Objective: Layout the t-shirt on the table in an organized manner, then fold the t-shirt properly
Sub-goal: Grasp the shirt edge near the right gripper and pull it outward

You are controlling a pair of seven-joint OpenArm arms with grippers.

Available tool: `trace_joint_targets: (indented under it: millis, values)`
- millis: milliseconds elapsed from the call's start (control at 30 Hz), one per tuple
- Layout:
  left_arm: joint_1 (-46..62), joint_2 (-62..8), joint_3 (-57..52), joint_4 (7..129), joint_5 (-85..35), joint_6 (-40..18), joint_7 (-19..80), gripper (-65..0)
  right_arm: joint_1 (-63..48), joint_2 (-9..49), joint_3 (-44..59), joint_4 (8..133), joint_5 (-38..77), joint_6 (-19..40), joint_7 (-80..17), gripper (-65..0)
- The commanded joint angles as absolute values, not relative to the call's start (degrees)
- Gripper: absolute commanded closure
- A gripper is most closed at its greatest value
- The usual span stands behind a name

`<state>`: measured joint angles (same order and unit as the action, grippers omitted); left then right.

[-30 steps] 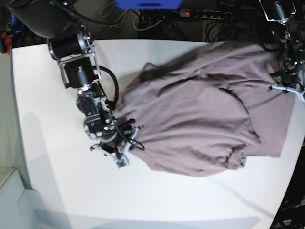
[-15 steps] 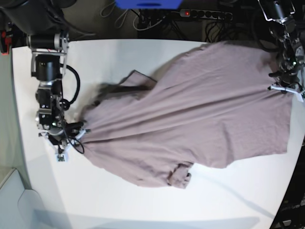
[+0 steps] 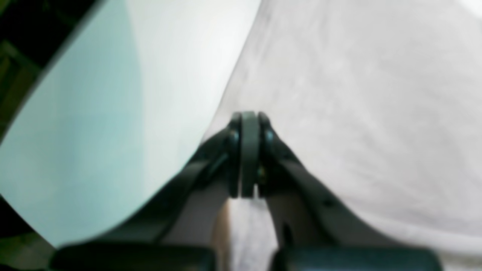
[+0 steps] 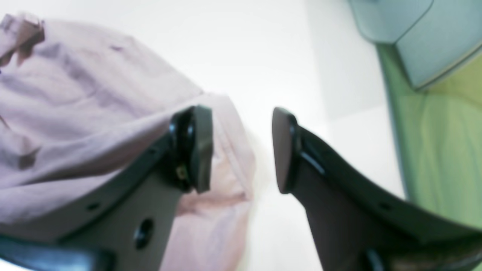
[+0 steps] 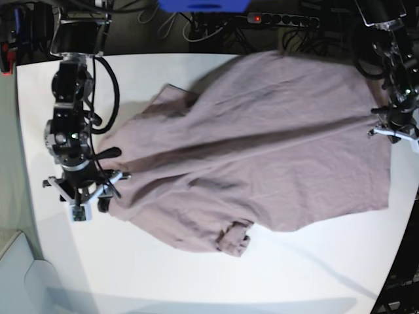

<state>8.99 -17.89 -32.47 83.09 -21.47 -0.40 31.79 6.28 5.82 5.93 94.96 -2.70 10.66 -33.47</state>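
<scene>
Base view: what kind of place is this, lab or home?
Likely a robotics lab bench: a smooth matte white table carrying only a dusty mauve-pink t-shirt, black two-arm hardware at both sides, and a power strip with cables behind.

We see the t-shirt [image 5: 262,150] spread across the worktop [image 5: 196,275], reaching from the base view's left side to its right edge. The right hand [image 5: 105,186] sits at the shirt's left end, the left hand [image 5: 386,127] at its right end. A rolled sleeve [image 5: 234,237] lies on the shirt's near edge.
</scene>
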Motion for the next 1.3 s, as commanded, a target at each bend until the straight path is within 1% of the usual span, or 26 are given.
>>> trace_joint_targets:
  millis: [0, 100, 167, 267, 367, 467, 600, 767, 833, 1033, 1167, 1267]
  values:
    - [8.22, -17.89, -32.84, 84.44, -21.58, -0.31, 30.99, -0.5, 7.34, 6.37, 6.11, 95.96, -2.68, 10.51, -32.57, -26.1]
    - [8.04, -17.19, -32.66, 84.62, -21.58, -0.31, 30.99, -0.5, 6.90, 6.46, 6.37, 95.34, -2.68, 10.51, -33.63, -26.1]
    - [8.04, -16.57, -32.48, 85.93, -21.58, -0.31, 30.99, -0.4, 4.53, 6.81, 6.55, 97.54, -2.77, 10.51, -34.68, -26.1]
    - [9.27, -14.55, -32.48, 89.01, -21.05, -0.31, 31.08, -0.4, -1.98, 7.52, 6.55, 103.25, -2.68, 10.51, -35.74, -26.1]
    - [11.74, -14.20, -32.48, 89.89, -21.05, -0.31, 31.08, -0.4, -9.36, 6.90, 6.29, 110.02, -2.42, 10.51, -35.74, -26.1]
    - [12.09, -14.29, -32.48, 87.52, -21.05, -0.31, 30.99, -0.4, -15.87, 3.65, 6.20, 115.12, -2.42, 10.51, -35.47, -26.1]
    - [10.15, -16.57, -32.40, 81.01, -21.14, -0.31, 30.64, -0.4, -20.70, -0.84, 6.11, 115.03, -2.33, 10.59, -35.74, -25.6]
    - [6.55, -18.15, -32.40, 76.09, -21.05, -0.31, 30.55, -0.4, -23.60, -2.51, 1.98, 114.77, -2.51, 10.59, -35.82, -17.0]
    - [5.23, -18.24, -32.40, 74.77, -21.05, -0.31, 30.55, -0.4, -24.66, -2.51, 0.31, 114.59, -2.59, 10.59, -36.09, -15.5]
    - [2.51, -19.74, -30.37, 72.66, -21.05, -0.31, 30.55, -0.4, -24.92, -2.77, -2.77, 114.24, -2.33, 10.59, -43.74, -15.6]
    - [2.42, -20.26, -27.47, 72.66, -21.05, -0.31, 30.46, -0.4, -24.48, -3.12, -3.47, 110.73, -2.33, 10.59, -43.82, -15.6]
    - [1.98, -20.09, -27.12, 72.66, -21.05, -0.31, 30.46, -0.4, -22.11, -3.21, -4.44, 107.03, -2.42, 10.59, -44.26, -15.5]
